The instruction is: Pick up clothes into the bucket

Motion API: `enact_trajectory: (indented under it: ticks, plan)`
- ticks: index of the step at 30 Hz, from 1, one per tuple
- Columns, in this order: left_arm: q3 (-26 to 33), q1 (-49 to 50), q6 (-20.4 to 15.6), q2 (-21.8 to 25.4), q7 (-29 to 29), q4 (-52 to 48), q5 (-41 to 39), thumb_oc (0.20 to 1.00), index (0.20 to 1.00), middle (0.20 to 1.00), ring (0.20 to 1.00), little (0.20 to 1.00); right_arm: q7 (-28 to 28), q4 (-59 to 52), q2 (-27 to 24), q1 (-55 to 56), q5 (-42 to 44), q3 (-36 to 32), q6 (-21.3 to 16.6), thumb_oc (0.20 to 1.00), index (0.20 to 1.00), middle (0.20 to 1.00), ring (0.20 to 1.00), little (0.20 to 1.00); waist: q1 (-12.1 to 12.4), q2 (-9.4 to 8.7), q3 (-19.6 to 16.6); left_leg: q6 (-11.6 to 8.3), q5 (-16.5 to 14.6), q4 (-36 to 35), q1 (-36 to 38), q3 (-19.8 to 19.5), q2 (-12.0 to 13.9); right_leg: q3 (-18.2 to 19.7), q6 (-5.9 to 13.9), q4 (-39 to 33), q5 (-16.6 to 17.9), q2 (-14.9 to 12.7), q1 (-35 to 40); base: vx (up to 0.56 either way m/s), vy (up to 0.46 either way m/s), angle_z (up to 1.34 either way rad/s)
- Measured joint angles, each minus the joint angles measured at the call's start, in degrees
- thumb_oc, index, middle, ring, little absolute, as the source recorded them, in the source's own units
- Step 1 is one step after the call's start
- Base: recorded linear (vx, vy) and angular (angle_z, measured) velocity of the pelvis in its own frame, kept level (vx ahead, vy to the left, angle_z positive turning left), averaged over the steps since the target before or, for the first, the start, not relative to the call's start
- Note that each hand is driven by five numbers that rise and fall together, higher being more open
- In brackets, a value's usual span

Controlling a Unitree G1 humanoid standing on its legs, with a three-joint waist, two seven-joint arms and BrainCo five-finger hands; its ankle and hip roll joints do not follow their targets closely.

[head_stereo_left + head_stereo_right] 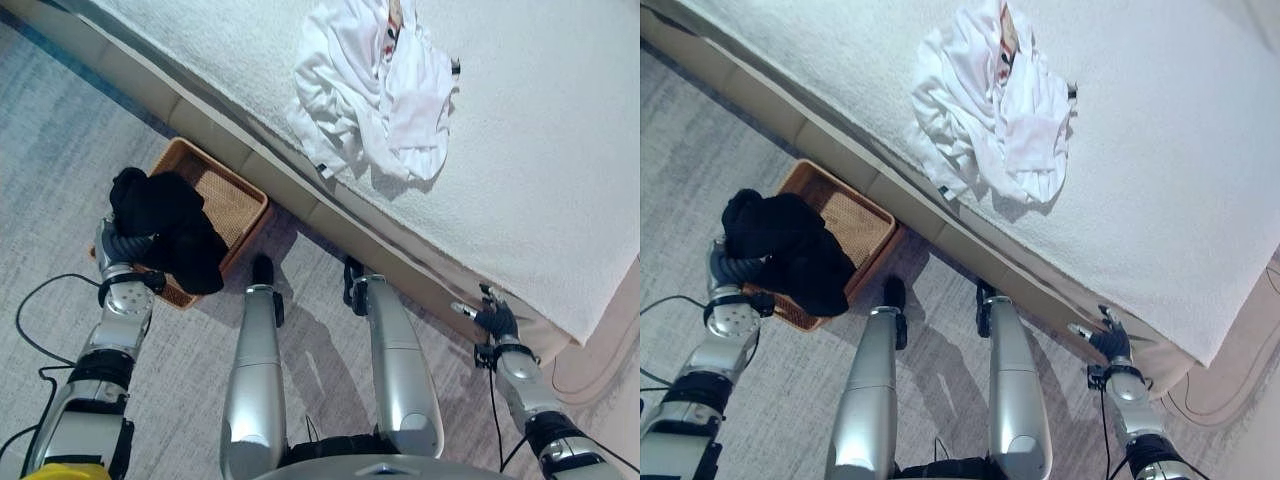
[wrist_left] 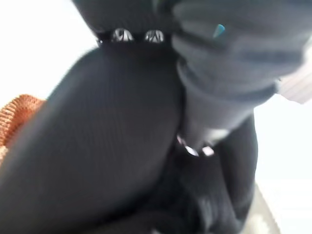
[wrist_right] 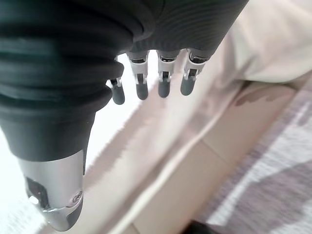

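Closest to me, my left hand (image 1: pixel 128 250) sits low on the left, over the near edge of the wicker basket (image 1: pixel 232 200), and it is wrapped up in a black garment (image 1: pixel 170 225). In the left wrist view the dark cloth (image 2: pixel 112 146) bulges right against the hand and covers the fingers, with a sliver of orange weave at the side, so I cannot tell whether the fingers are curled on the cloth or not. The garment is bunched in a heap that hangs over the basket's near left corner, partly inside it and partly draped over the rim toward the carpeted floor (image 1: pixel 60 150). The rest of the basket's woven bottom is bare. The basket stands on the floor, tucked against the side of the bed (image 1: pixel 540 150). Over on the right, my right hand (image 1: pixel 492 315) hangs just beside the bed's edge, holding nothing; its wrist view shows the fingers (image 3: pixel 164 87) hanging straight and relaxed in a row, with the pale bed base behind them. Farther off, on top of the bed's white cover, a crumpled white garment (image 1: pixel 375 90) lies in a loose pile, well apart from the basket and from both hands, near the edge of the mattress.
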Motion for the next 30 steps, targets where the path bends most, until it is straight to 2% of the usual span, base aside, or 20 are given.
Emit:
enact_trajectory:
  ticks: [6, 12, 17, 20, 23, 25, 26, 28, 30]
  plan:
    - [0.27, -1.98, 2.19, 0.34, 0.59, -2.17, 1.31, 1.000, 1.000, 1.000, 1.000, 1.000, -2.10, -12.79, -0.70, -0.56, 1.78, -1.54, -1.47, 1.000, 1.000, 1.000, 1.000, 1.000, -0.63, -0.03, 0.00, 0.18, 0.11, 0.39, -2.15, 0.00, 0.13, 0.06, 0.01, -0.16, 0.04, 0.11, -1.86, 0.02, 0.025, -0.02]
    - [0.46, -1.98, 3.46, 3.23, 1.00, -3.31, 5.10, 1.000, 1.000, 1.000, 1.000, 1.000, -4.95, -22.19, -4.07, -2.77, 0.84, -6.27, -4.00, 1.000, 1.000, 1.000, 1.000, 1.000, -0.87, -0.03, -0.01, 0.06, 0.00, 0.07, -2.08, 0.14, 0.11, 0.07, 0.06, -0.89, 0.46, 0.30, -1.60, -0.01, 0.005, 0.00]
    - [0.64, -0.57, 4.92, 3.92, 1.53, -5.25, 9.80, 1.000, 1.000, 1.000, 1.000, 1.000, -10.64, -25.04, -5.24, -6.58, -6.11, -10.05, -5.07, 1.000, 1.000, 1.000, 1.000, 1.000, -0.35, -0.01, -0.01, 0.10, -0.22, -0.31, -1.49, 0.28, 0.08, 0.02, 0.14, -1.27, 0.68, 0.22, -1.22, -0.02, 0.009, -0.02]
    - [3.31, 1.92, 4.83, 2.32, 1.99, -8.91, 10.68, 1.000, 1.000, 1.000, 1.000, 1.000, -12.71, -25.94, -8.85, -8.92, -12.59, -9.81, -4.19, 1.000, 1.000, 1.000, 1.000, 1.000, 0.35, 0.04, -0.03, 0.26, 0.09, -1.45, -0.64, 0.27, 0.07, -0.04, 0.14, -2.04, 0.72, -0.10, -0.46, -0.01, -0.004, 0.03]
    - [5.16, 5.20, 3.42, -1.90, 2.61, -11.74, 7.58, 1.000, 1.000, 1.000, 1.000, 1.000, -14.15, -22.51, -12.80, -15.81, -14.65, -8.33, -2.08, 1.000, 1.000, 1.000, 1.000, 1.000, 2.25, 0.22, -0.12, 0.27, 0.57, -2.91, 0.61, 0.33, -0.39, -0.22, 0.28, -2.28, 0.56, -0.67, 0.38, -0.02, -0.018, 0.07]
    - [4.70, 7.01, 1.04, -5.19, 2.27, -12.81, 2.67, 1.000, 1.000, 1.000, 1.000, 1.000, -14.38, -15.42, -16.13, -23.38, -14.49, -3.54, -0.59, 1.000, 1.000, 1.000, 1.000, 1.000, 3.31, 0.32, -0.12, -0.02, 1.34, -4.19, 1.01, 0.26, -0.95, -0.21, 0.49, -2.81, 0.66, -1.15, 0.66, -0.03, -0.021, 0.10]
    - [3.31, 7.46, -0.60, -7.17, 1.72, -13.02, -0.43, 1.000, 1.000, 1.000, 1.000, 1.000, -14.49, -9.91, -18.03, -28.14, -14.34, -0.52, 0.22, 1.000, 1.000, 1.000, 1.000, 1.000, 3.34, 0.36, -0.15, 0.08, 1.67, -5.14, 1.31, 0.25, -1.02, -0.24, 0.47, -3.22, 0.54, -1.43, 0.60, -0.02, -0.016, 0.19]
    - [-0.62, 9.07, -2.58, -9.25, -0.44, -13.24, -4.70, 1.000, 1.000, 1.000, 1.000, 1.000, -13.81, -0.49, -20.37, -38.97, -12.60, 5.60, 2.03, 1.000, 1.000, 1.000, 1.000, 1.000, 5.38, 0.84, -0.22, 0.11, 2.92, -6.68, 0.95, 0.11, -1.60, -0.61, 0.53, -3.85, 1.09, -1.89, 0.01, -0.03, -0.026, 0.19]
    - [-2.49, 10.51, -3.37, -10.47, -1.78, -12.76, -6.72, 1.000, 1.000, 1.000, 1.000, 1.000, -13.45, 4.23, -19.99, -45.85, -11.61, 8.34, 2.40, 1.000, 1.000, 1.000, 1.000, 1.000, 6.53, 0.93, -0.19, -0.05, 3.72, -7.72, 0.81, -0.10, -1.75, -1.01, 0.27, -3.85, 1.48, -2.33, -0.33, -0.02, -0.020, 0.15]
